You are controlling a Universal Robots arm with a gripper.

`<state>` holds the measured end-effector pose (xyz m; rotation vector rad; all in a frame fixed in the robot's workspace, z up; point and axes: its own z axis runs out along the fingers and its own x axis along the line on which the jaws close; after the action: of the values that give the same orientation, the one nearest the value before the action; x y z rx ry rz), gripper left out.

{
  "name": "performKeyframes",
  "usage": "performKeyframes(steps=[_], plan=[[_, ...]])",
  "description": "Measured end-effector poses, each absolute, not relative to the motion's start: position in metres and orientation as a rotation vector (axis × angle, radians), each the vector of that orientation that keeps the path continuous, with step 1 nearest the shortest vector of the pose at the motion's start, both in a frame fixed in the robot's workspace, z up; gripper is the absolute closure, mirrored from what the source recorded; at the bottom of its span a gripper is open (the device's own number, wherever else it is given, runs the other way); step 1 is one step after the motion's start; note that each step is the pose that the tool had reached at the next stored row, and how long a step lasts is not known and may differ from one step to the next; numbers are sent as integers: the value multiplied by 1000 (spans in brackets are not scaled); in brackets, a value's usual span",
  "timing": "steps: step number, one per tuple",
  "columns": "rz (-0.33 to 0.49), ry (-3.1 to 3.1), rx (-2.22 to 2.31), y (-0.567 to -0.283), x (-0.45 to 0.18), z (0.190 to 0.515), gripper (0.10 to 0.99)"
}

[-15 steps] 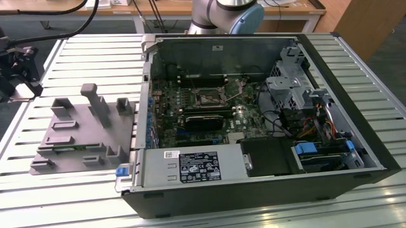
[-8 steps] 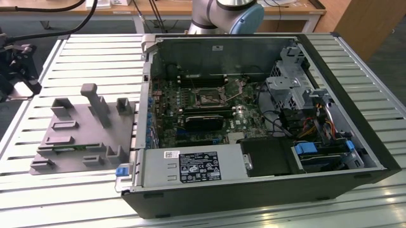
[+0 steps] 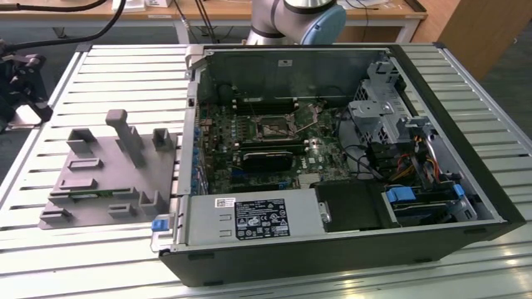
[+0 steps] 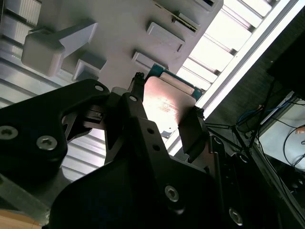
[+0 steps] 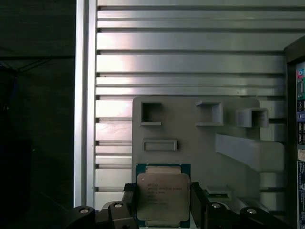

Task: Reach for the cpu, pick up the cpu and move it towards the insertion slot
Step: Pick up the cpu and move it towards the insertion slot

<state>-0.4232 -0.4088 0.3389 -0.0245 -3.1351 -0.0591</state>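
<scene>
The slatted aluminium desk [image 3: 124, 75] carried everything, its ribbed silver surface running flat under the work. On it, toward the exterior view's right, lay the black steel computer case [image 3: 332, 265], side panel off so that the green board inside faced upward and could be reached from above. The pale arm [image 3: 295, 18] stood at the far edge behind the case. To the exterior view's left of the case sat the grey tray [image 3: 104, 177], matte plastic with upright posts and rectangular recesses, evidently shaped to hold parts steady for picking.

In both wrist views the black pincer [image 5: 163, 187] [image 4: 167, 95] hung over that tray, its blocky bolted body tapering to two narrow fingers [image 5: 129, 202]. It was clenched on the cpu, one finger against each of two opposite edges, a hold that left the flat top uncovered and probably spared the underside. I could tell that the chip was lifted clear of the tray, not resting on it.

The insertion slot [image 3: 273, 128], a dark square in a silvery frame, lay mid-board in the case, well apart from the tray.

The cpu [image 5: 163, 198] [image 4: 162, 107] was a thin square, bright metal on top with a green rim.
</scene>
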Motion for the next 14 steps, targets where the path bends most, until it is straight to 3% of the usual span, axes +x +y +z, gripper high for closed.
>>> performKeyframes(steps=[14], plan=[[-59, -3135, -25, -409, -423, 349, 545]])
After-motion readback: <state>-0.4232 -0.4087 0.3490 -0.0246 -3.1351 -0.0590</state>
